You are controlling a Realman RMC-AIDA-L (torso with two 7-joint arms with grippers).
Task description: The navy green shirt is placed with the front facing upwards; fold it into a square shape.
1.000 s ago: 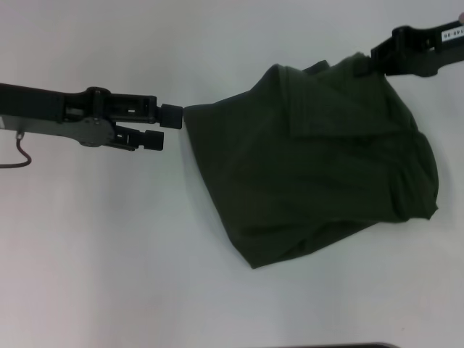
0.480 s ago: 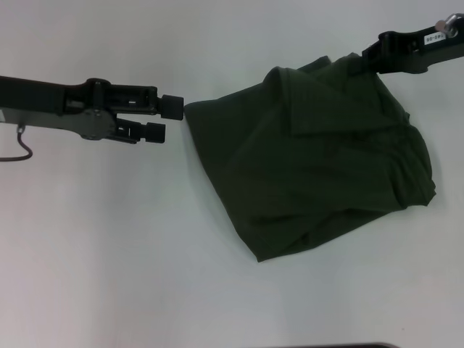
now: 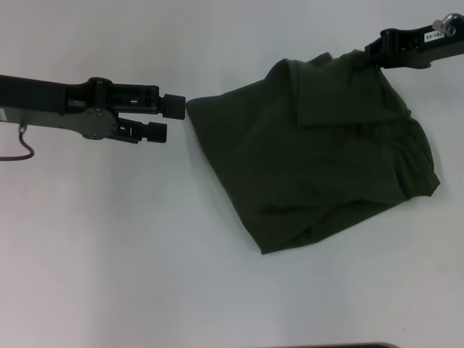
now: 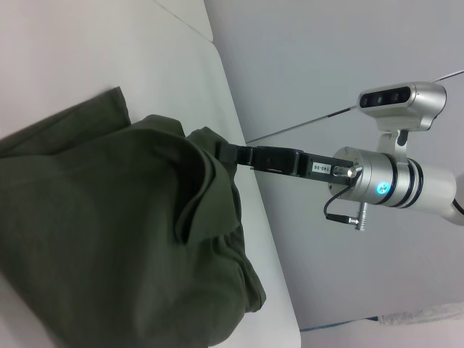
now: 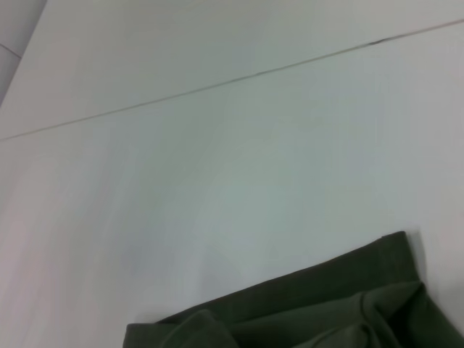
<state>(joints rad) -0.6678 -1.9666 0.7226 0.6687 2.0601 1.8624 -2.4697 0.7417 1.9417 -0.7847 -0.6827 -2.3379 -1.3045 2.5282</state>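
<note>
The left hand is over the worktop, its fingers standing apart with nothing between them. The upper fingertip may be touching the shirt's nearest corner or may be clear of it; which of the two cannot be told. The shirt lies straight ahead of this hand along the line of its arm, so a reach toward it would put the corner between the fingers.

The right hand is at the shirt's far right corner. In the left wrist view its dark tip runs into a raised fold of cloth, which suggests it has that corner pinched, though the fingers themselves are hidden and their state cannot be told.

The shirt is a rumpled, partly folded heap on the right half of the worktop, plain green side showing, no lettering visible. Its long axis runs slantwise from the far right corner down toward a blunt point nearer the robot. It is lopsided, not yet square.

To the left of the shirt and on the near side the worktop is bare, giving room to draw the cloth out flat. The right hand's corner lies near the far edge of the head view.
</note>
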